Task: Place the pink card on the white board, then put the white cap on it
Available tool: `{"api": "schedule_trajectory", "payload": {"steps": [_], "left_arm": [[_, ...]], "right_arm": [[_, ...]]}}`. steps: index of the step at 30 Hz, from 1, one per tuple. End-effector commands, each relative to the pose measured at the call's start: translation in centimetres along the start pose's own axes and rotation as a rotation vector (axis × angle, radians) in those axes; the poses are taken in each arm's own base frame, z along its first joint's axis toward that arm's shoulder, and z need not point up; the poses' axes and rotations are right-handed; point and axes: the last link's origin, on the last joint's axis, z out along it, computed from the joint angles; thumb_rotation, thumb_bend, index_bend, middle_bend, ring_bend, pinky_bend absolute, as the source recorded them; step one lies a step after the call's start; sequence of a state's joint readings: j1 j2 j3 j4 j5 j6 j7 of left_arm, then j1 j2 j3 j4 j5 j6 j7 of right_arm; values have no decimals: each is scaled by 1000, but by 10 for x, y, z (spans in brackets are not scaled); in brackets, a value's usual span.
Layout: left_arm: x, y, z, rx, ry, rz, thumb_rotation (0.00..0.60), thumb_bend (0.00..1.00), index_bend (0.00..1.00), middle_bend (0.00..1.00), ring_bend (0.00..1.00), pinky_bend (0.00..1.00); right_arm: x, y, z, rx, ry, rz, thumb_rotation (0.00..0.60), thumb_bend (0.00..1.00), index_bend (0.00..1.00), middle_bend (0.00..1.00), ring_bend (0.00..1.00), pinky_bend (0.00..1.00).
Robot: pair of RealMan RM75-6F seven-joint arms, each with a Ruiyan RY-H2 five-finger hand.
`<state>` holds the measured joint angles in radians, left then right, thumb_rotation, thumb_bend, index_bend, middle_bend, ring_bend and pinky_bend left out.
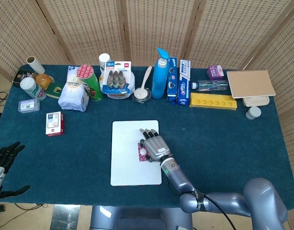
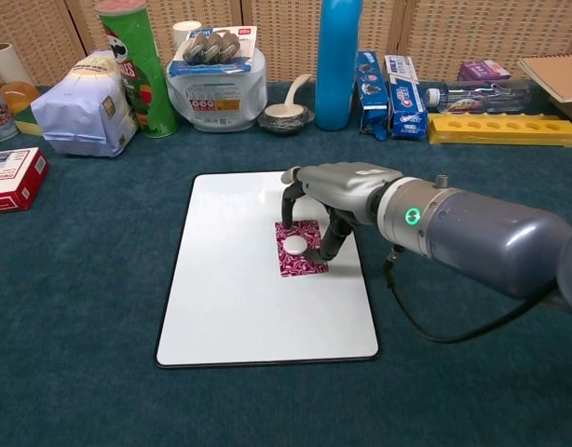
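Chest view: white cap (image 2: 295, 246) on the pink card (image 2: 299, 261)
I see my right hand (image 2: 334, 191) over the white board (image 2: 230, 298), fingers (image 2: 330, 237) curved around the cap; whether they pinch it I cannot tell

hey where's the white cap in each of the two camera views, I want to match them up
Head view: the white cap sits just below center, on the pink card, at the left edge of the right robot hand.
Chest view: the white cap is near center, on the pink card, under the right robot hand.
Shared landmark: the white board beneath the card.
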<state>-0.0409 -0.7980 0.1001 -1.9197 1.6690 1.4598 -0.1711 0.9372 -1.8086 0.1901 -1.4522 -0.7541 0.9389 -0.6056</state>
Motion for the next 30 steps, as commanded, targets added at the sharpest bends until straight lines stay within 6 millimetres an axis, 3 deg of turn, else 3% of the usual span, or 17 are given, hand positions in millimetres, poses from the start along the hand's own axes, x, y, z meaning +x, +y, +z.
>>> {"api": "schedule_trajectory", "payload": {"steps": [1, 6, 12, 21, 25, 30], "left_arm": [[0, 0, 0, 0, 2, -1, 600, 57, 0, 0, 0, 0], [0, -1, 1, -1, -4, 1, 600, 57, 0, 0, 0, 0], [0, -2, 2, 1, -5, 0, 600, 57, 0, 0, 0, 0], [-1, 1, 0, 12, 23, 19, 600, 57, 0, 0, 0, 0], [-3, 3, -3, 18, 32, 31, 600, 57, 0, 0, 0, 0], [-6, 5, -4, 19, 31, 46, 600, 57, 0, 0, 0, 0]], "right_arm": [[4, 1, -1, 4, 5, 7, 600, 356, 114, 12, 0, 0], [22, 6, -11, 19, 46, 23, 600, 354, 102, 12, 0, 0], [52, 36, -47, 36, 132, 24, 600, 330, 102, 12, 0, 0], [74, 127, -128, -18, 324, -97, 600, 61, 102, 18, 0, 0], [79, 162, -172, -52, 430, -124, 600, 13, 102, 13, 0, 0], [77, 190, -230, -129, 513, -145, 600, 0, 102, 4, 0, 0]]}}
